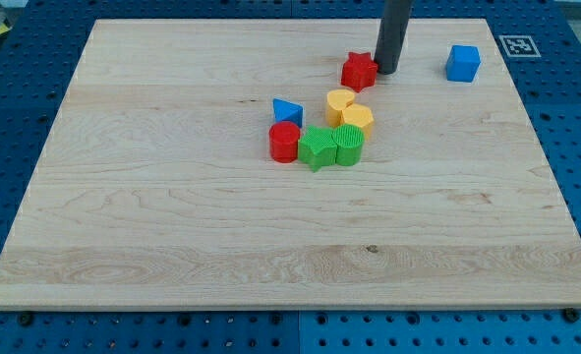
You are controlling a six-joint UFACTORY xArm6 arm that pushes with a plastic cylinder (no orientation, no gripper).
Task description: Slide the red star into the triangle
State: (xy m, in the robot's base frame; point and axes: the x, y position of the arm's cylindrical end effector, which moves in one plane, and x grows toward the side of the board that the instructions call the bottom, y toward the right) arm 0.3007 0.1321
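Touching the red star (360, 71) on its right side, my tip (387, 71) grips nothing. That star sits up top, apart from the blue triangle (287, 111) lower left.

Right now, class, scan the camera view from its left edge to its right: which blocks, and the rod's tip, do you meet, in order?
Red cylinder → green star → red star → my tip → blue cube. The blue triangle, yellow blocks and second green block overlap others in left-right position, so they are left out.
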